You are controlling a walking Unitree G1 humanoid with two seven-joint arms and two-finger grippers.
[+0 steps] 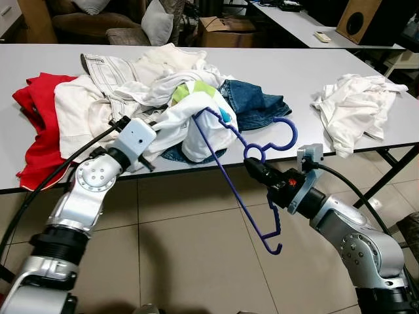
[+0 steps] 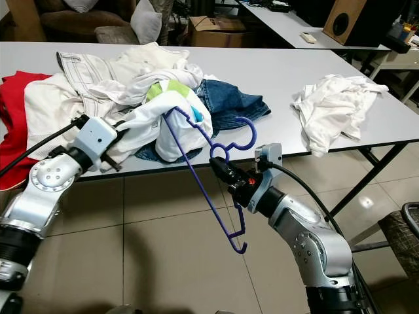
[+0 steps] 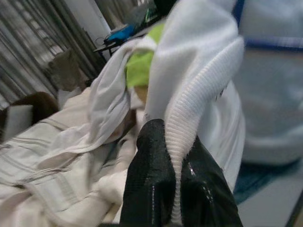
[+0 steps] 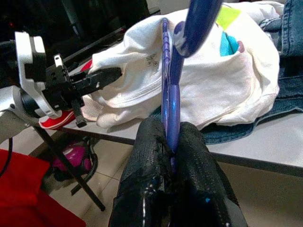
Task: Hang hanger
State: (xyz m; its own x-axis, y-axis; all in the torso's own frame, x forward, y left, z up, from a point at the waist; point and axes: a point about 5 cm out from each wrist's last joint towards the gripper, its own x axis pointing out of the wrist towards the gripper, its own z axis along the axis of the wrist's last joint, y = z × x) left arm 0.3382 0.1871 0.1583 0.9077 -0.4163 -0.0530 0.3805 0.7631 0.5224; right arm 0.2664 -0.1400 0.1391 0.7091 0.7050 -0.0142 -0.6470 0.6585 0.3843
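Blue plastic hanger [image 1: 239,173], thin, light and stiff but likely to swing about its grip; best held at the neck below the hook. It hangs tilted off the front edge of the grey table [image 1: 301,78], one shoulder in front of a white T-shirt [image 1: 196,124]. Right gripper [image 1: 254,167] is clamped on the neck; left gripper [image 3: 175,189] pinches the shirt's ribbed collar. Jeans [image 1: 258,104] and clothes lie behind.
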